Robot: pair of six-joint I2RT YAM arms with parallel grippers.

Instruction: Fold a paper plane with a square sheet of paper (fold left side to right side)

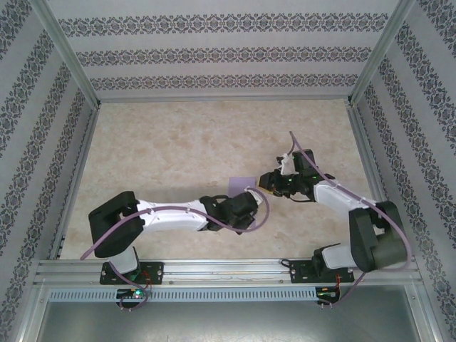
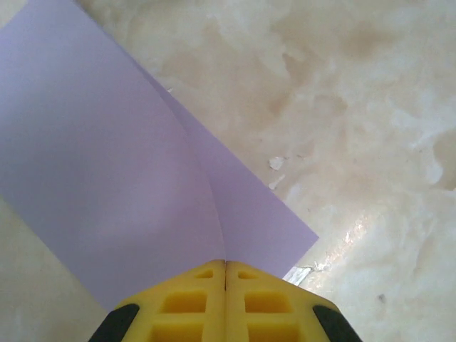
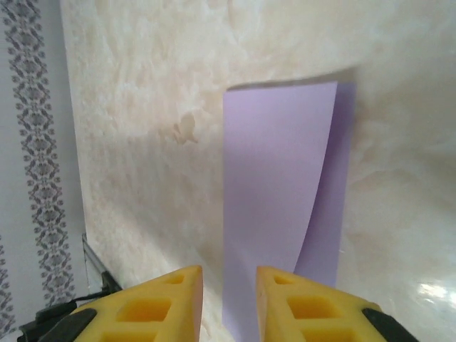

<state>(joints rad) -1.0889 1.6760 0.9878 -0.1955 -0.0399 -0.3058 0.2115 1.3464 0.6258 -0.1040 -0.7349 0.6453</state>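
Observation:
The square sheet of paper [image 1: 239, 186] is lavender and lies folded over on the beige table, between the two grippers. In the left wrist view the paper [image 2: 107, 164] has its upper layer curling up from the lower one. My left gripper [image 2: 226, 269] is shut on that lifted layer's near edge, with its yellow fingers [image 2: 185, 303] pressed together. From above, the left gripper [image 1: 251, 194] sits at the sheet's near right corner. My right gripper [image 3: 229, 281] stands open just above the paper [image 3: 278, 192], the sheet's edge running between its fingers. The right gripper [image 1: 266, 182] is beside the sheet's right edge.
The marbled table [image 1: 192, 142] stretches away behind and to the left of the paper. Patterned walls [image 1: 214, 53] and metal posts close in three sides. An aluminium rail [image 1: 228, 269] runs along the near edge. Small white flecks [image 2: 276, 164] lie on the tabletop by the paper.

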